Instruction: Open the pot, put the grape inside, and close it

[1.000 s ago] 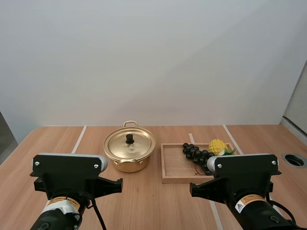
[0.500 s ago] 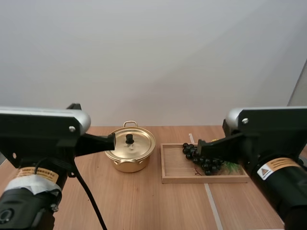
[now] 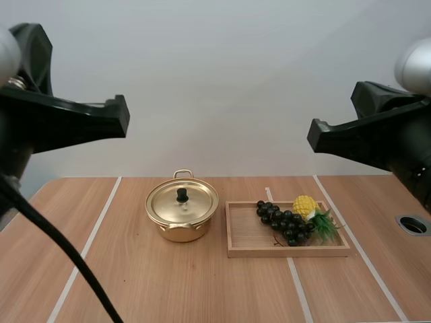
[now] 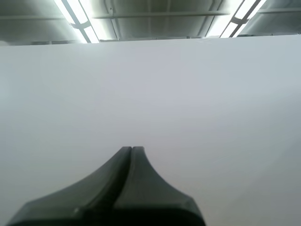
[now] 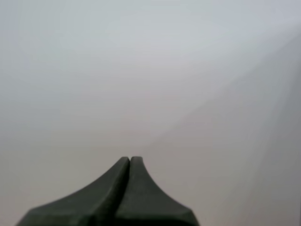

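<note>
High view: bunch of grapes (image 3: 283, 224) in the right half of the wooden tray (image 3: 249, 250), touching a yellow pineapple-like fruit (image 3: 304, 204) with green leaves. Just left of the tray, a gold pot (image 3: 180, 231), lid (image 3: 182, 202) on, black knob (image 3: 182, 194) upright at its middle. Both on a wooden table (image 3: 168, 289). High above and well apart from all of it, left arm (image 3: 60, 124) on the pot's side, right arm (image 3: 367, 138) on the tray's side, neither near the grapes. Left wrist view: left gripper (image 4: 131, 149) closed, fingers pressed together into one dark wedge, holding nothing, pointed at a pale wall (image 4: 188, 94). Right wrist view: right gripper (image 5: 130, 158) likewise closed and empty, fingers together, against blank grey.
</note>
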